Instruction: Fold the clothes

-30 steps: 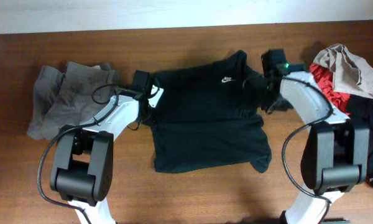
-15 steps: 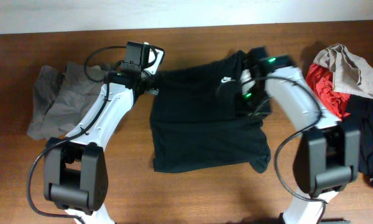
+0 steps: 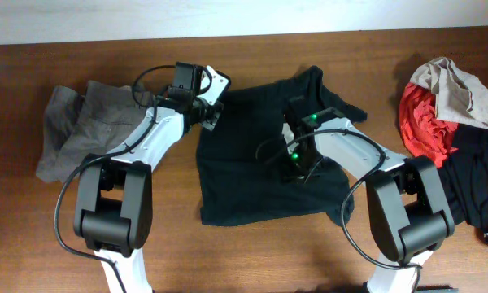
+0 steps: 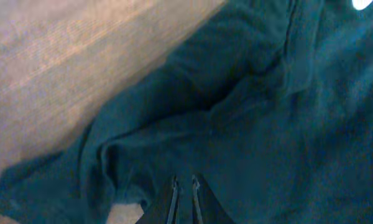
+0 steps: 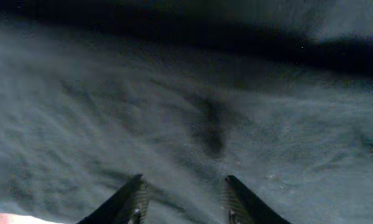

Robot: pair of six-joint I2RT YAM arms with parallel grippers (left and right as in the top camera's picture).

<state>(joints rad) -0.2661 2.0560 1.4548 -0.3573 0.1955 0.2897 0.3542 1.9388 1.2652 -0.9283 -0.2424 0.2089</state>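
The clothes' main piece, a black T-shirt (image 3: pixel 244 179), lies spread on the wooden table (image 3: pixel 252 252). My left gripper (image 3: pixel 214 112) is at its left sleeve. In the left wrist view the left gripper (image 4: pixel 185 182) has its jaws almost together, with smooth dark fabric (image 4: pixel 248 124) below the tips. A white spot (image 4: pixel 362 3) shows at the top right there. My right gripper (image 3: pixel 295 167) is low over the middle of the shirt. In the right wrist view the right gripper (image 5: pixel 183 183) stands open, with only flat fabric (image 5: pixel 193 112) between the fingers.
Grey trousers (image 3: pixel 85 126) lie crumpled at the left, close to the left arm. A heap of red (image 3: pixel 423 126), beige (image 3: pixel 455 89) and black (image 3: pixel 472 187) pieces sits at the right edge. Bare wood runs along the front of the table.
My right arm has swung left and back from the shirt's right shoulder to its middle. My left gripper moved up to the left sleeve and stayed shut.
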